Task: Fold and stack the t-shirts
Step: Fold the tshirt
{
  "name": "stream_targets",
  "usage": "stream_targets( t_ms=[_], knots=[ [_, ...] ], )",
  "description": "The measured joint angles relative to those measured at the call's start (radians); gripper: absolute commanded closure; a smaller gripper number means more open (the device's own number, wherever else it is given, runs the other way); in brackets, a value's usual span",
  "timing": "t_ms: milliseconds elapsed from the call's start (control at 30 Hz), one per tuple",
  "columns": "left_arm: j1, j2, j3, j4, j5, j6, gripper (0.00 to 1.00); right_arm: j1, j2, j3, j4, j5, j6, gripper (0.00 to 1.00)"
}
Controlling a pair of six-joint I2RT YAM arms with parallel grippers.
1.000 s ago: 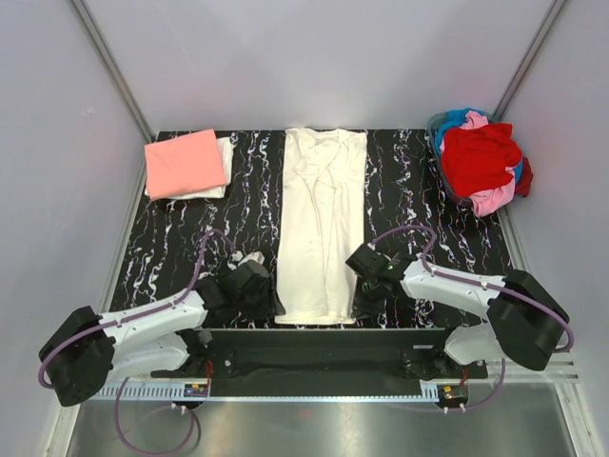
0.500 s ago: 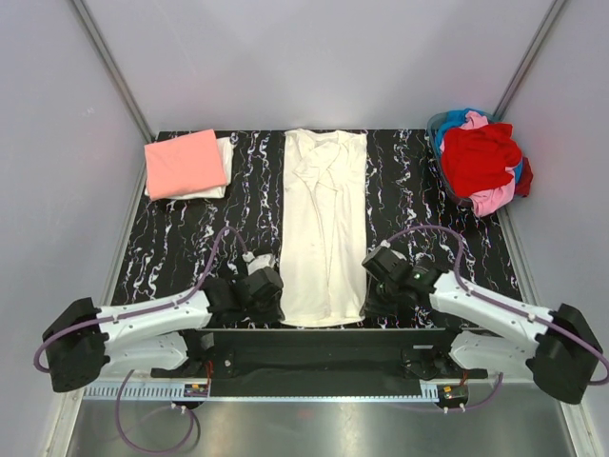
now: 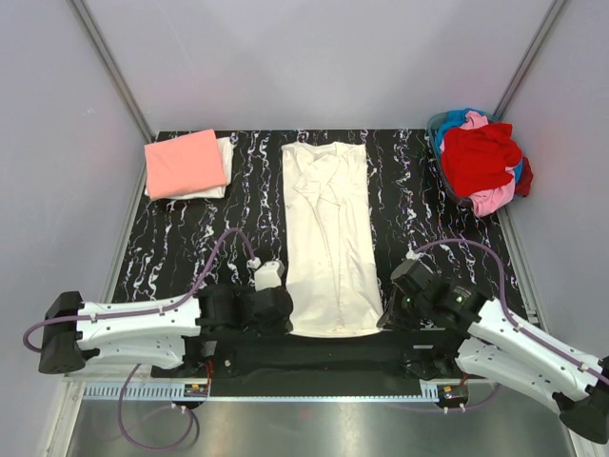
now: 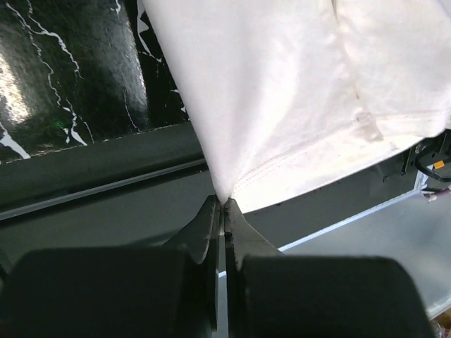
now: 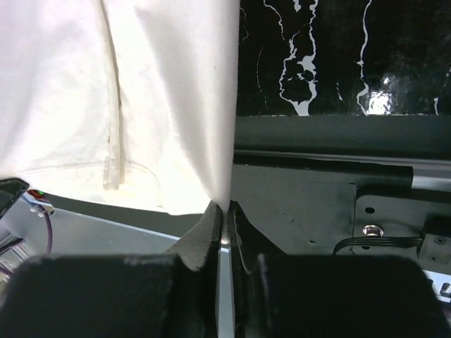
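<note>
A long cream t-shirt [image 3: 328,233] lies folded into a narrow strip down the middle of the black marbled table [image 3: 419,205], its hem at the near edge. My left gripper [image 3: 285,309] is shut on the hem's left corner; in the left wrist view the cream t-shirt [image 4: 296,91] rises from the pinched tips of the left gripper [image 4: 223,204]. My right gripper [image 3: 385,319] is shut on the hem's right corner, and the cream t-shirt [image 5: 141,105] hangs taut from the right gripper [image 5: 227,205]. A folded salmon-pink t-shirt [image 3: 185,163] lies on a white one [image 3: 225,157] at the back left.
A basket [image 3: 440,129] at the back right holds a heap of red [image 3: 481,157], pink and blue shirts. The arms' black mounting rail [image 3: 314,357] runs along the near table edge, just below the shirt's hem.
Both arms have drawn back toward the near edge. The left gripper closed on the hem corner. The shirt's near end has slid toward me and spread wider.
</note>
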Motion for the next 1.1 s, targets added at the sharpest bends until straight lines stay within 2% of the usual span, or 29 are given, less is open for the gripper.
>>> stream_targets(
  t_ms=[133, 267, 367, 567, 667, 833, 1100],
  knots=[
    [0.008, 0.047, 0.092, -0.085, -0.047, 0.005, 0.99, 0.001, 0.014, 0.076, -0.056, 0.043, -0.001, 1.00],
    [0.073, 0.112, 0.235, -0.146, -0.079, 0.060, 0.99, 0.000, 0.173, 0.277, -0.101, 0.145, -0.052, 1.00],
    [0.154, 0.134, 0.289, -0.156, -0.082, 0.124, 0.99, -0.022, 0.283, 0.377, -0.081, 0.187, -0.112, 1.00],
    [0.382, 0.183, 0.344, -0.143, -0.043, 0.278, 0.98, -0.223, 0.442, 0.466, -0.032, 0.171, -0.264, 1.00],
    [0.468, 0.265, 0.420, -0.130, -0.013, 0.362, 0.99, -0.286, 0.539, 0.537, 0.002, 0.156, -0.340, 1.00],
    [0.560, 0.440, 0.563, -0.123, 0.008, 0.482, 1.00, -0.357, 0.720, 0.661, 0.031, 0.135, -0.443, 1.00],
    [0.680, 0.609, 0.669, -0.096, 0.091, 0.592, 1.00, -0.437, 0.912, 0.790, 0.047, 0.092, -0.534, 1.00]
  ],
)
